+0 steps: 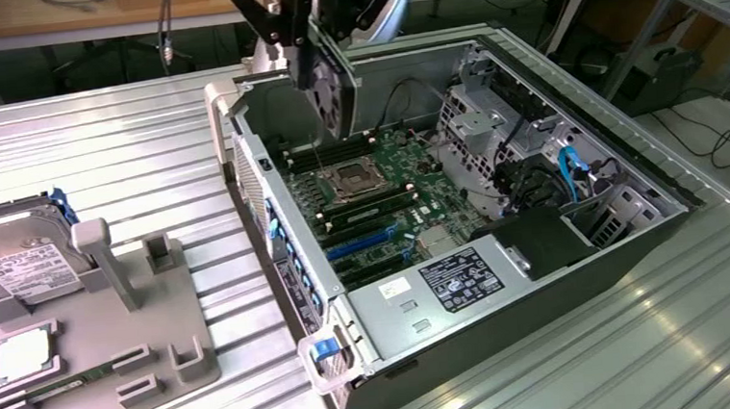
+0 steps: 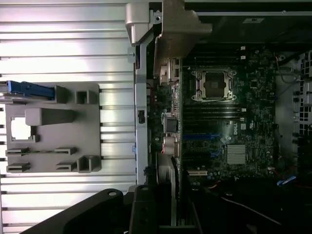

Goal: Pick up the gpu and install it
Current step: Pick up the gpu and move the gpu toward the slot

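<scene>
**Card over the open case, little room for error**

From where I stood, the computer case (image 1: 542, 337) lay on its side on the ribbed metal table (image 1: 104, 155), lid off. The danger, as I judged it, started with the case's rear wall: the graphics card (image 1: 332, 101) hung just inside it, and a small drift sideways could have knocked card against metal. Below it the motherboard (image 1: 402, 178) was crowded. If the card had come down tilted or off line with the blue slots (image 1: 361, 243), its edge might have struck the processor socket (image 1: 344, 179) or the parts around it rather than seating. A slip in the grip would have dropped it straight onto the board.

The gripper (image 1: 316, 54) was clamped on the graphics card's upper part, holding it on edge above the case and clear of the board.

The card itself looked thin, flat and black, seen nearly edge-on in the wrist view. Its pale metal bracket (image 2: 170, 34) ran along one short end, close beside the rear wall of the case.
</scene>
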Controlling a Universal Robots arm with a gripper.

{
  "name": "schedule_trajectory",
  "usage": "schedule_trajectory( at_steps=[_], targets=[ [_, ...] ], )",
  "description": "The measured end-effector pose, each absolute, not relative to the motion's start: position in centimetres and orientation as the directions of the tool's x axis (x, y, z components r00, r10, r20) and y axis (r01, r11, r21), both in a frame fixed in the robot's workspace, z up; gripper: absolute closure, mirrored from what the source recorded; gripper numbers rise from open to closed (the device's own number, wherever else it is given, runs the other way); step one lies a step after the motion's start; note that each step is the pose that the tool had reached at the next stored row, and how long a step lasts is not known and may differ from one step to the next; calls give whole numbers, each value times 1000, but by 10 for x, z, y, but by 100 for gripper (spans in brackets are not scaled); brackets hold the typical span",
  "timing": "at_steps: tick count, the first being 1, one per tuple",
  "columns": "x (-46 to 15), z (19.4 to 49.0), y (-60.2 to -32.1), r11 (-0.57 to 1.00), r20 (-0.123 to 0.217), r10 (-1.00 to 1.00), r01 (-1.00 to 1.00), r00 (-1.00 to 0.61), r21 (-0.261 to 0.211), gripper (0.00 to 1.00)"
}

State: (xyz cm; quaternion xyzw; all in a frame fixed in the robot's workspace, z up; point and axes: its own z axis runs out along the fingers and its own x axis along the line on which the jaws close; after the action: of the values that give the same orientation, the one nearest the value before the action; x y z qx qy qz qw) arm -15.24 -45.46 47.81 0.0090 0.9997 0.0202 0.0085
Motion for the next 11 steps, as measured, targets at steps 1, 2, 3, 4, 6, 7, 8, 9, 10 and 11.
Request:
schedule_trajectory(
  at_steps=[1,2,3,4,6,7,8,9,10,11],
  targets=[
    [-148,478,-455,999,-16,18,18,-1000,41,72],
    [-145,478,-455,999,-16,18,18,-1000,41,72],
    [-141,478,-455,999,-16,18,18,-1000,41,72],
    [-139,478,-455,999,-16,18,18,-1000,41,72],
    [-133,478,-455,999,-16,18,18,-1000,41,72],
    [-127,478,-455,999,-16,18,18,-1000,41,72],
    [-122,478,-455,999,-16,18,18,-1000,40,72],
    [-118,478,-455,999,-16,18,18,-1000,40,72],
    [-113,478,-455,999,-16,18,18,-1000,40,72],
    [-109,478,-455,999,-16,18,18,-1000,40,72]
  ],
)
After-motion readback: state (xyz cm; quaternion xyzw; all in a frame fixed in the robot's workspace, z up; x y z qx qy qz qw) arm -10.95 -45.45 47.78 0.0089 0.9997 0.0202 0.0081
